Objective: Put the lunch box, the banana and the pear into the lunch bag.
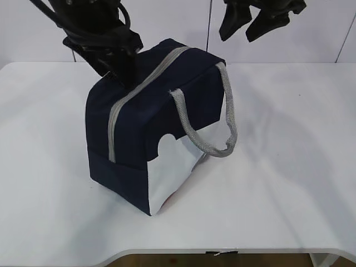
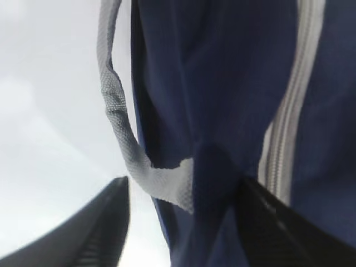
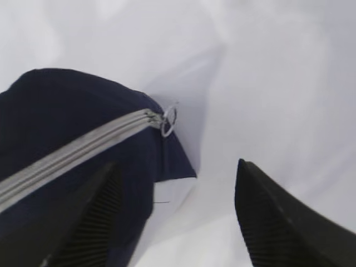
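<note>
Nearest you, the lunch bag (image 1: 150, 128) stands upright on the white table (image 1: 289, 167), zipped shut, with its white lower panel and one grey handle (image 1: 214, 130) facing the front edge. Your left gripper (image 1: 119, 69) sits high against the bag's far left top corner; your right gripper (image 1: 253, 19) hangs high above the table behind the bag, clear of it. The left wrist view gives you what the exterior view hides: the jaws stand apart, a fold of navy fabric and the other handle's end (image 2: 161, 181) lie between them, and the zipper (image 2: 289, 111) runs just beside the right finger (image 2: 278, 222). The right wrist view shows spread jaws gripping nothing, with the zipper's metal pull ring (image 3: 168, 121) below at the bag's far end.
</note>
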Motion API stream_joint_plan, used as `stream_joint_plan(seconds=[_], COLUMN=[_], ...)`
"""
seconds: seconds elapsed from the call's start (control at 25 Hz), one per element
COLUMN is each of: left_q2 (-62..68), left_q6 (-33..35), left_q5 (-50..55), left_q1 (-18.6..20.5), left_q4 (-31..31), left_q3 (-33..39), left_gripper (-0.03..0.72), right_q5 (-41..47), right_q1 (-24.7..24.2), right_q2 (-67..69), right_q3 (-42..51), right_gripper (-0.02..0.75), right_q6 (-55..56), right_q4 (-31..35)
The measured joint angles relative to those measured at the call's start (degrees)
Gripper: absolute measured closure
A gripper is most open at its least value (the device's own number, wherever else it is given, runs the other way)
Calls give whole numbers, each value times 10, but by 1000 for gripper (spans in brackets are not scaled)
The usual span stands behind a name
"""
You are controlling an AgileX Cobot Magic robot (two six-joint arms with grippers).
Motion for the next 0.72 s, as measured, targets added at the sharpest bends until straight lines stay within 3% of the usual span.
stream_joint_plan(seconds=[0.08,0.2,0.56,0.72], left_q2=[-2,-11,-86,-118], left_q6=[-1,-6,-9,-10], left_q5=[0,0,0,0], left_q1=[0,0,0,0], left_q4=[1,1,6,7], left_q3=[0,0,0,0], left_gripper=[196,169,169,208], right_q5=[1,1,1,1], right_q1=[0,0,0,0], right_q2=[-5,-21,-131,-199], right_q3=[0,14,134,200], right_gripper=[229,230,232,233], right_q6=[0,0,0,0], right_q4=[-6,-9,-13,-15])
